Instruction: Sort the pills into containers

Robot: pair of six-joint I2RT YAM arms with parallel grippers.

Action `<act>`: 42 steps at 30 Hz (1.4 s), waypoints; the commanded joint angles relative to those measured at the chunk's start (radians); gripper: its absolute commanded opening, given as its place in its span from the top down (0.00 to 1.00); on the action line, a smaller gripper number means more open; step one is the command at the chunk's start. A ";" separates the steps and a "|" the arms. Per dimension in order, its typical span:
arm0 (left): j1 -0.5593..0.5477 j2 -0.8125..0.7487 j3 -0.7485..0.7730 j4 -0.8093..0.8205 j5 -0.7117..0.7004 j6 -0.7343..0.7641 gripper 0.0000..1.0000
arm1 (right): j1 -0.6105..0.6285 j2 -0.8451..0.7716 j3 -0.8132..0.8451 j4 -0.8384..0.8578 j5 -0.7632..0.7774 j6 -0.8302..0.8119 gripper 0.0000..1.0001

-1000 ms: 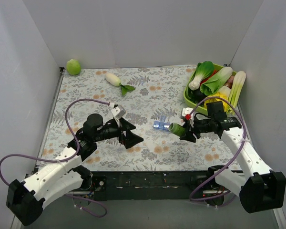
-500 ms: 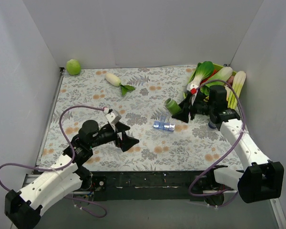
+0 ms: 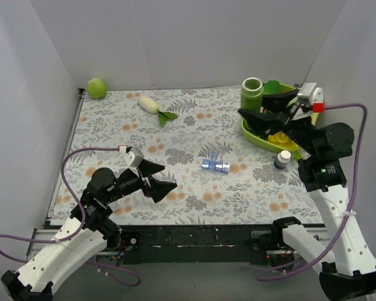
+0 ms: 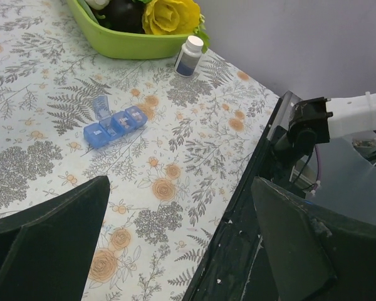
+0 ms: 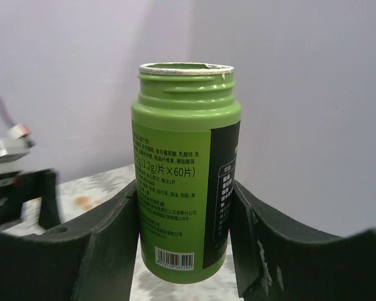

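Holds a green bottle (image 5: pixel 185 169) upright in the right gripper (image 5: pixel 185 207), with the two fingers pressed on its left and right sides, at the lower half of the label. Carries it high in the air, left of the green tray (image 3: pixel 254 133) and well short of the back wall. Has no cap on it: open mouth, with a thin white ring of seal on the rim. Not possible to tell from any view what is inside the bottle.

Hangs the left gripper (image 3: pixel 169 177) well above the near left part of the bench (image 3: pixel 113 125), fingers wide apart and nothing between them. Looks from its wrist view across the bench toward the containers (image 4: pixel 114 125).

Lying flat near the middle of the bench, well apart from both grippers: the containers, a short strip of four joined blue see-through compartments. Standing up at the far side of the strip, one small lid. Too small to tell if any pill lies in a compartment.

Standing upright on the bench, just beside the near edge of the tray: a small bottle (image 4: pixel 189 55) with white cap on. In the tray, a yellow flower (image 4: pixel 172 15) and some dark round thing next to it, with more behind the arm, partly hidden. At the far side of the bench, a white radish (image 3: pixel 149 103), and in the far left corner a green ball (image 3: pixel 96 88).
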 commanded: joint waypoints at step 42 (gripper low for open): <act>-0.004 0.117 -0.058 0.034 -0.370 0.339 0.02 | 0.118 0.540 -0.038 -0.958 0.165 -1.165 0.99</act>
